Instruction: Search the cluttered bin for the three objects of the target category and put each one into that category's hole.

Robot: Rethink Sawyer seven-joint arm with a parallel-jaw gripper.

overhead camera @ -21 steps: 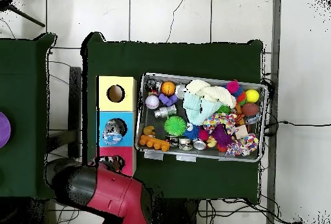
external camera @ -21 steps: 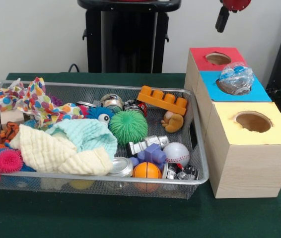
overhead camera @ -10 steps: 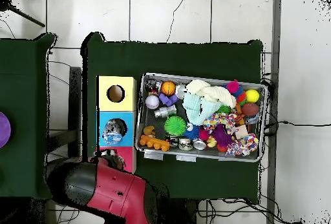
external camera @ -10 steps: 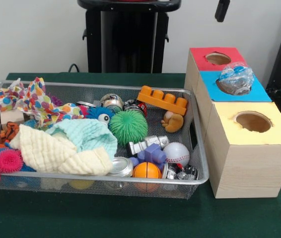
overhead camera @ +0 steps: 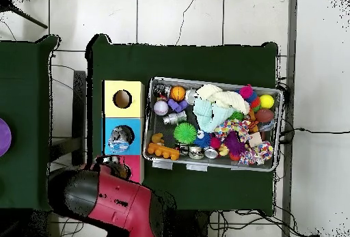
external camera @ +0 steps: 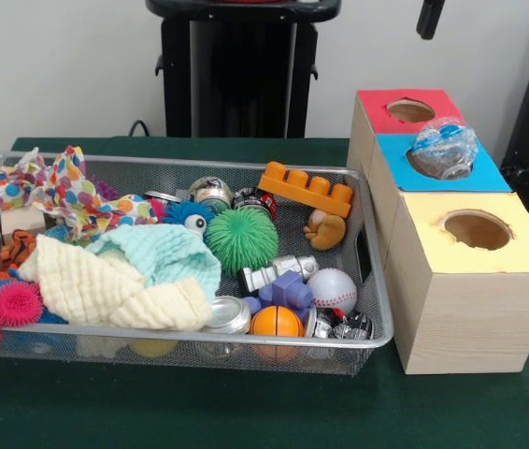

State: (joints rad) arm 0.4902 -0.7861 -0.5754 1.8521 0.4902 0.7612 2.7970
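Black gripper (external camera: 430, 17) shows only its tip at the top edge, above the red box (external camera: 405, 110); whether it is open or closed cannot be told. Crumpled plastic bottle (external camera: 444, 148) sits jammed in the blue box (external camera: 485, 173), half sunk. Cloths (external camera: 124, 276) hide much of the bin (external camera: 375, 309).

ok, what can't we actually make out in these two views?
- Gripper: front view, cut off by the top edge; open or shut unclear.
- Red box: overhead view, mostly covered by the arm.
- Items under the cloths: hidden in both views.
- Bottle in the blue box's hole: how deep it sits can't be judged.
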